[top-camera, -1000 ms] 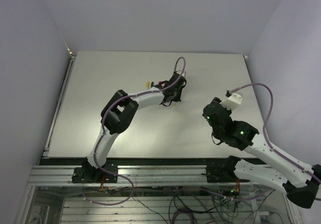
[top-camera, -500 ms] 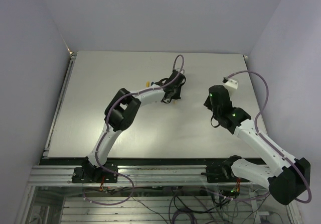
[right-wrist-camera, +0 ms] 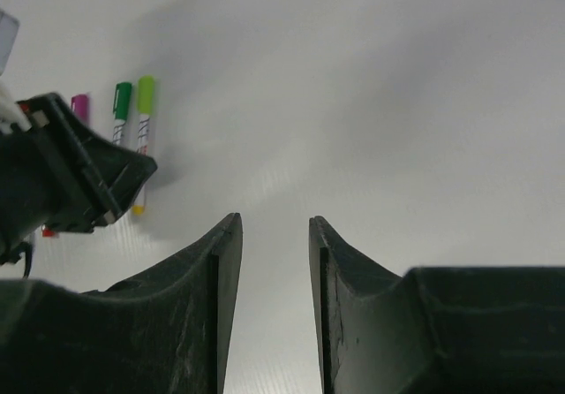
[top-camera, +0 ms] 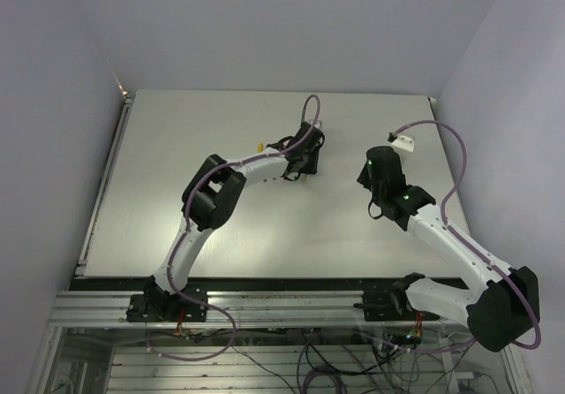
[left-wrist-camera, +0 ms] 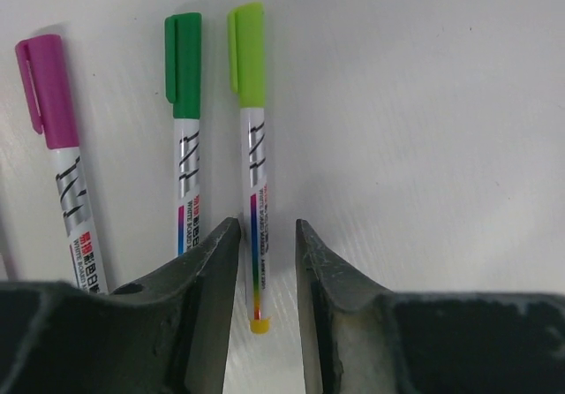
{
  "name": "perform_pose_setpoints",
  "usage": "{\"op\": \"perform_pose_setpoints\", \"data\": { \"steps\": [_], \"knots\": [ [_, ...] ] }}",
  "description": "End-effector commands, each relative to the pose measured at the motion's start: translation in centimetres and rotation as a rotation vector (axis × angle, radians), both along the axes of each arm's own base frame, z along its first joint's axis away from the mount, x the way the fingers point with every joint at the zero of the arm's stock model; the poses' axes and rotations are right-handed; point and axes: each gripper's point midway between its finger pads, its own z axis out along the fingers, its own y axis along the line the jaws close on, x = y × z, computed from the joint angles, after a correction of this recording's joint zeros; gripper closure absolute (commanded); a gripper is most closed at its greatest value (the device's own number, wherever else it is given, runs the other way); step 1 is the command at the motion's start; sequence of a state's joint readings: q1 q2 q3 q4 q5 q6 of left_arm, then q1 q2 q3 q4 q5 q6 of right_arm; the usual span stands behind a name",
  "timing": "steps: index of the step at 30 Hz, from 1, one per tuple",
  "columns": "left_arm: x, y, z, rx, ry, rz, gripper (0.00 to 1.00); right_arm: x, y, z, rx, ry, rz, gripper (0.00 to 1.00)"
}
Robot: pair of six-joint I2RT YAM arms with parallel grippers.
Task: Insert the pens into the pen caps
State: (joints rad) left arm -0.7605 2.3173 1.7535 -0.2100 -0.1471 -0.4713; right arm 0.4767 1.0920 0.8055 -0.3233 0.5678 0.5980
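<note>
In the left wrist view three white pens lie side by side on the table, each with its cap on: magenta (left-wrist-camera: 46, 89), dark green (left-wrist-camera: 184, 76) and light green (left-wrist-camera: 246, 54). My left gripper (left-wrist-camera: 267, 226) is open, its jaws standing on either side of the tail end of the light-green-capped pen (left-wrist-camera: 255, 235), not closed on it. In the top view the left gripper (top-camera: 298, 164) hides most of the pens; a yellow bit (top-camera: 258, 147) shows beside the arm. My right gripper (right-wrist-camera: 274, 222) is open and empty above bare table, right of the pens (right-wrist-camera: 141, 138).
The left gripper's black body (right-wrist-camera: 62, 173) fills the left of the right wrist view. In the top view the right gripper (top-camera: 371, 169) hovers to the right of the left one. The grey table (top-camera: 177, 217) ends at walls on the far, left and right sides.
The right arm has moved its gripper slightly away from me. The left gripper has opened over the pens.
</note>
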Motion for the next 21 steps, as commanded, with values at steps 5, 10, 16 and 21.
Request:
{"op": "perform_pose_setpoints", "data": {
  "steps": [5, 10, 16, 21],
  "knots": [
    [0.0, -0.1, 9.2, -0.125, -0.114, -0.026, 0.58, 2.2, -1.6, -0.8, 0.004, -0.003, -0.017, 0.65],
    [-1.9, 1.7, 12.2, -0.168, -0.151, -0.017, 0.58, 2.7, -3.9, -2.6, 0.058, 0.042, -0.060, 0.66],
    [-5.0, 5.6, 15.3, -0.188, -0.202, 0.027, 0.58, 2.1, -7.3, -4.2, 0.118, 0.073, -0.123, 0.66],
    [-8.0, 10.6, 17.5, -0.190, -0.267, 0.110, 0.57, 0.7, -8.6, -4.9, 0.130, 0.110, -0.154, 0.66]
  ]
}}
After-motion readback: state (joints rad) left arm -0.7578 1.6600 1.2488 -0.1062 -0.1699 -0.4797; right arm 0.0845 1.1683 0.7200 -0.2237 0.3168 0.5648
